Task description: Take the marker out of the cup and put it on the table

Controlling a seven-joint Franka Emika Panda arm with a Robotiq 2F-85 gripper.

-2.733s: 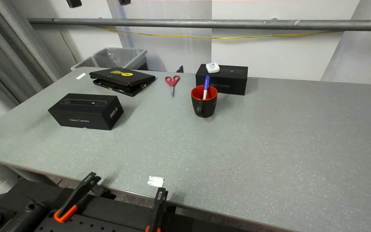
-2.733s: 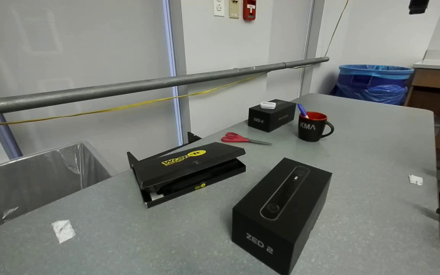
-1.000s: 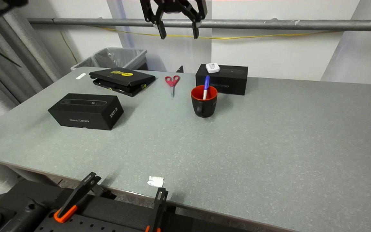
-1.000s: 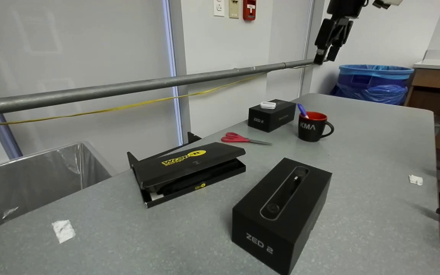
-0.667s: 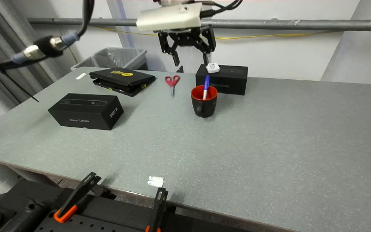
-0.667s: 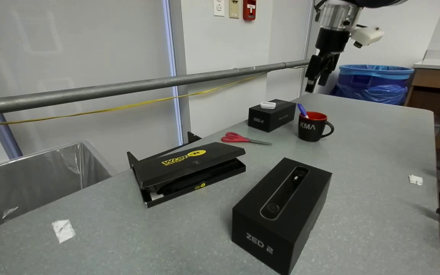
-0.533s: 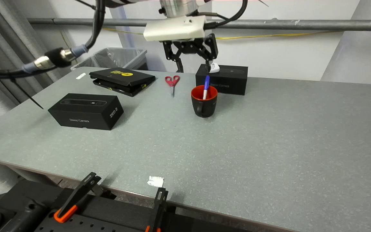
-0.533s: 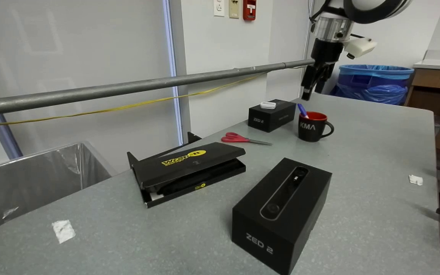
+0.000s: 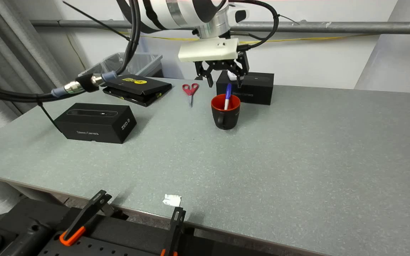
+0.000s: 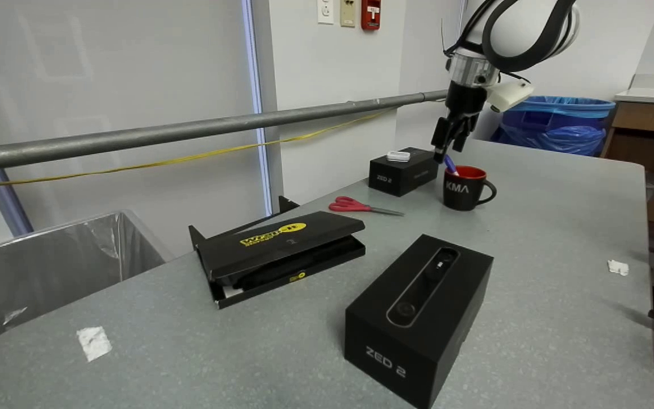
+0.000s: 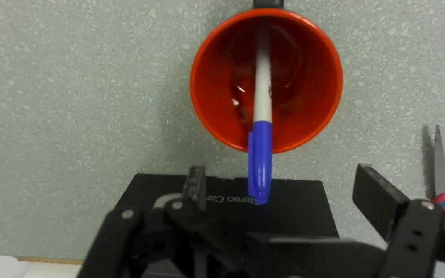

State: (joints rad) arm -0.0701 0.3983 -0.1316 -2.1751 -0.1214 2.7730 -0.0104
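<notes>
The cup [image 9: 225, 120] stands upright on the grey speckled table [image 9: 297, 160]; it is black outside and red inside, and shows in both exterior views [image 10: 463, 196]. The marker [image 9: 228, 93] leans in it, white end down, blue cap above the rim; it shows too in the exterior view [image 10: 449, 164]. My gripper [image 9: 225, 85] is open and empty, just above and behind the cup. In the wrist view, the blue cap of the marker [image 11: 262, 162] lies between the spread fingers [image 11: 280, 179], apart from both, and the cup's red inside [image 11: 216, 85] is ahead.
A black box [image 9: 256, 94] with a small white case [image 9: 231, 75] on it stands right behind the cup. Red-handled scissors [image 9: 190, 92], a flat black box [image 9: 135, 85] and another black box [image 9: 94, 122] lie to the side. A pipe [image 9: 315, 27] runs along the wall.
My open gripper has come into view from above and moved down towards the cup, to the right in one exterior view and to the left in another. Cup and marker have not moved.
</notes>
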